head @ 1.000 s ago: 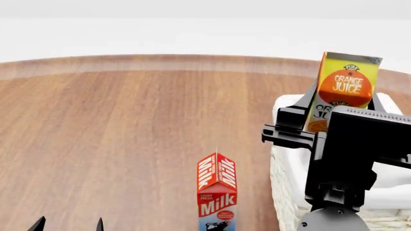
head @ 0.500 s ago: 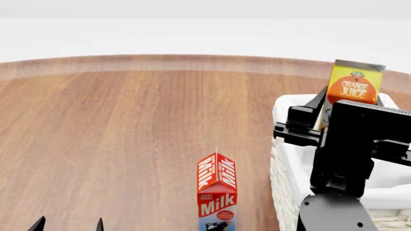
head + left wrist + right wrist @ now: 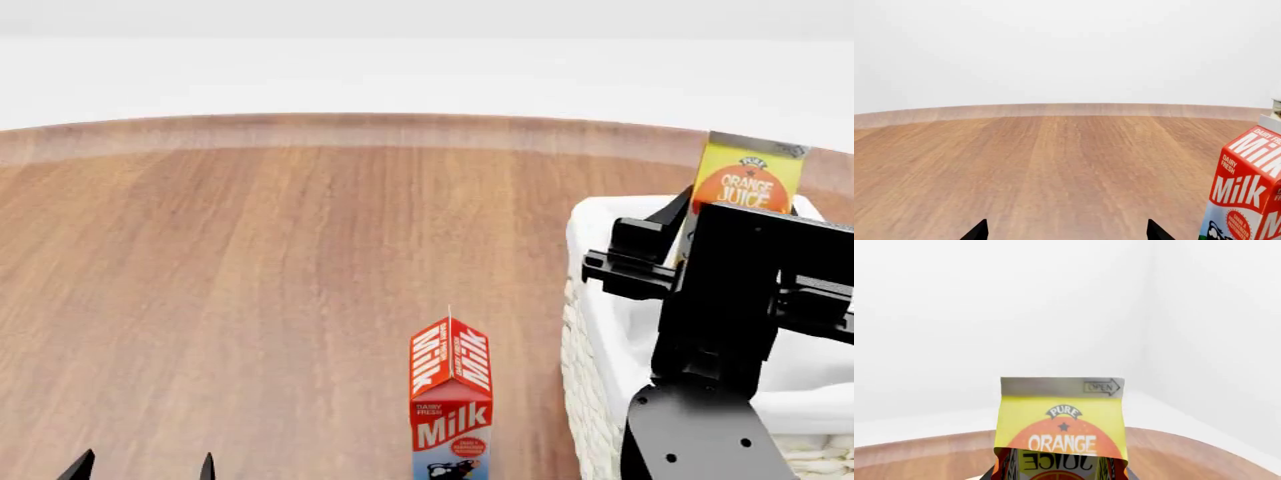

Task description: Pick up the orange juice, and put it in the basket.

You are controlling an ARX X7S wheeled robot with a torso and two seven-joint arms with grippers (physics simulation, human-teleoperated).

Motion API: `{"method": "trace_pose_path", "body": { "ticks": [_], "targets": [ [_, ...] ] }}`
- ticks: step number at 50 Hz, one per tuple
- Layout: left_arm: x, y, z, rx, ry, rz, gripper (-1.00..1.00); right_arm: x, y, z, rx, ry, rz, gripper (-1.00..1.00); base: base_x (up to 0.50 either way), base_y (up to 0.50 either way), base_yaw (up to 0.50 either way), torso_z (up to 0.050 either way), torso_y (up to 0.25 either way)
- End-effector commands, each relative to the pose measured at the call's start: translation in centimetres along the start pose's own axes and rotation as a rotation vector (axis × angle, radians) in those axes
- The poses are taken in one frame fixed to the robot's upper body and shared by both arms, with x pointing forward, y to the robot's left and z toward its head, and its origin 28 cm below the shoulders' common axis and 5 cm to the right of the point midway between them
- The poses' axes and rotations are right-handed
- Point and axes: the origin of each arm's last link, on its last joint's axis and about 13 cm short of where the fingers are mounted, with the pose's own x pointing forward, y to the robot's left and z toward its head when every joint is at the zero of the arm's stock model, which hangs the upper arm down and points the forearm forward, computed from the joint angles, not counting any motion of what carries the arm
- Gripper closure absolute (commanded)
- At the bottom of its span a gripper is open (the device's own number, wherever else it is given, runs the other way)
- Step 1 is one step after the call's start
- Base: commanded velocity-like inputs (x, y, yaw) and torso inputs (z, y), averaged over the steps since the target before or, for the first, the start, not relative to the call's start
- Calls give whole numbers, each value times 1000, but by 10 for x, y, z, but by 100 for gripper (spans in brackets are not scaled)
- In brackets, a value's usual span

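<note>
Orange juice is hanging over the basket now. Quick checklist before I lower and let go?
1. Orange juice in right gripper: ok, carton held up, top showing in right wrist view.
2. Carton above the basket: ok in head view.
3. Carton upright: ok, only slightly tilted.
4. Basket floor clear beneath: cannot tell, the arm hides it.
5. Milk carton out of the way: ok, standing on the table apart from the basket.
6. Left gripper idle: ok, open, holding nothing.

orange juice (image 3: pixel 750 183) | carried rightward, lower, now over basket (image 3: pixel 597 300) | right pincer (image 3: pixel 694 240) moved along
</note>
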Motion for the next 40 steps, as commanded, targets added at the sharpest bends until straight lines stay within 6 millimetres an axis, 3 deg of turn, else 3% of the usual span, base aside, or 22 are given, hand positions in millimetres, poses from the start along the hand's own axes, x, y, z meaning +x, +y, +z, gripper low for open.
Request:
{"method": "trace_pose_path", "body": {
  "ticks": [1, 40],
  "targets": [
    [0, 0, 0, 0, 0, 0, -100, 8, 2, 2, -35, -22, -13, 100, 0, 0, 0, 0, 0],
    [0, 0, 0, 0, 0, 0, -100, 15, 7, -18, -73, 25, -37, 100, 0, 0, 0, 0, 1]
  ]
}}
